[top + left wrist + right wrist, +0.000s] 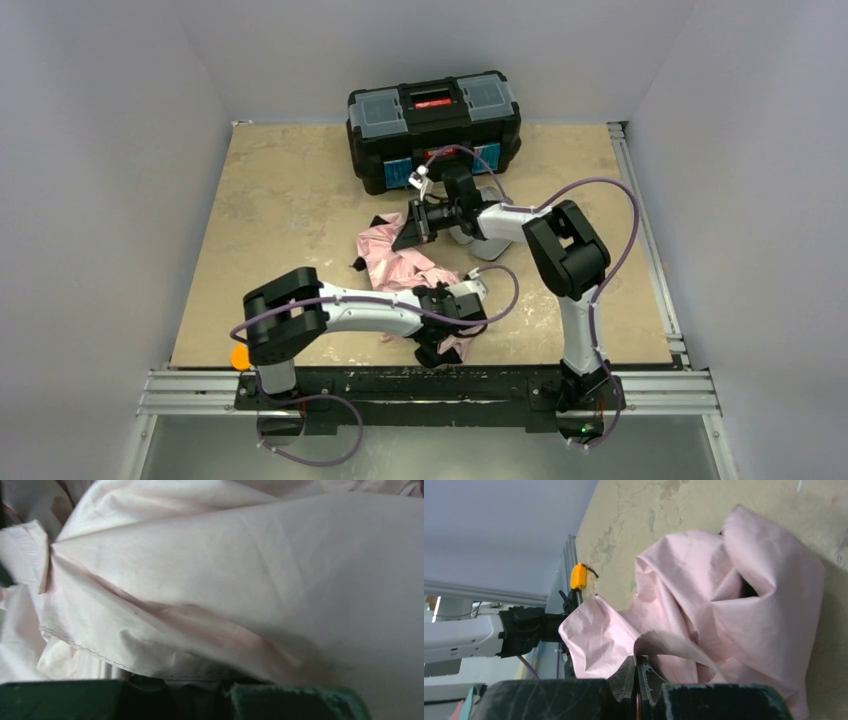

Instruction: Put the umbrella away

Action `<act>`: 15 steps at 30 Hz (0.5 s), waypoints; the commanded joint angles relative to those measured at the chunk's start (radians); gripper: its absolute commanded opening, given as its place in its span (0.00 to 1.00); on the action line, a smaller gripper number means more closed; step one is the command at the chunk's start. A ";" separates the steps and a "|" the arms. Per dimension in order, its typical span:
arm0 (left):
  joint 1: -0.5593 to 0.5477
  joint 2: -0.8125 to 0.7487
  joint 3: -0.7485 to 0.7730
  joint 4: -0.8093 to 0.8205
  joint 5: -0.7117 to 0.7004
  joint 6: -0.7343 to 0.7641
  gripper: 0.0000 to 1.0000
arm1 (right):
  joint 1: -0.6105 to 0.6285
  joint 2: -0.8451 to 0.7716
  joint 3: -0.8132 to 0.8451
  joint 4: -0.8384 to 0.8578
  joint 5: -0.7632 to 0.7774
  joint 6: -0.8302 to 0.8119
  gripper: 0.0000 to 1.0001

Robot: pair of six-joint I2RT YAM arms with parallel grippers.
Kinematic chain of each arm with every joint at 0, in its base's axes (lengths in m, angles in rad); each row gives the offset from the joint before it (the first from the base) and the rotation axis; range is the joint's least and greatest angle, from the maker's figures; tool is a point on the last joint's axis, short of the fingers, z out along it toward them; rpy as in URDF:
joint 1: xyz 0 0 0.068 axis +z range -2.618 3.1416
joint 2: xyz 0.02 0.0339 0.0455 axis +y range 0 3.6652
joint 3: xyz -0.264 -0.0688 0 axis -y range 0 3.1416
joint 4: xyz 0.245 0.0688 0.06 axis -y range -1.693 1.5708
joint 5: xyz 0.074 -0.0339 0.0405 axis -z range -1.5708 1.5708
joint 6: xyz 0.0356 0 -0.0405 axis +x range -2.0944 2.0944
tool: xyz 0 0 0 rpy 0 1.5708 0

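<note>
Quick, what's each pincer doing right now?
Left pincer: pressed into the umbrella fabric; open or closed cannot be told.
Right pincer: closed, pinching the umbrella's pink fabric.

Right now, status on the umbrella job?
Right end effector shut on umbrella. Left end effector deep in its fabric, grip unclear. Umbrella loose, crumpled. Toolbox behind, lid closed.

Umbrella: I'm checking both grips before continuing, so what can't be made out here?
Left gripper: umbrella fabric fills the left wrist view, top view too small; grip and any amount pinched unclear.
Umbrella shaft: buried under crumpled folds in every view.
Right gripper: shut on fabric; how much is pinched is hidden between its jaws, right wrist view.
</note>
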 commanded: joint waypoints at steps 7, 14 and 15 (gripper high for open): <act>-0.111 0.159 0.130 -0.274 -0.079 -0.147 0.22 | 0.048 0.030 -0.232 0.193 0.140 0.084 0.00; -0.089 0.093 0.194 -0.397 0.022 -0.112 0.84 | 0.048 0.019 -0.283 0.201 0.142 0.038 0.00; -0.081 0.088 0.212 -0.427 0.038 -0.112 0.94 | 0.048 0.021 -0.283 0.200 0.141 0.034 0.00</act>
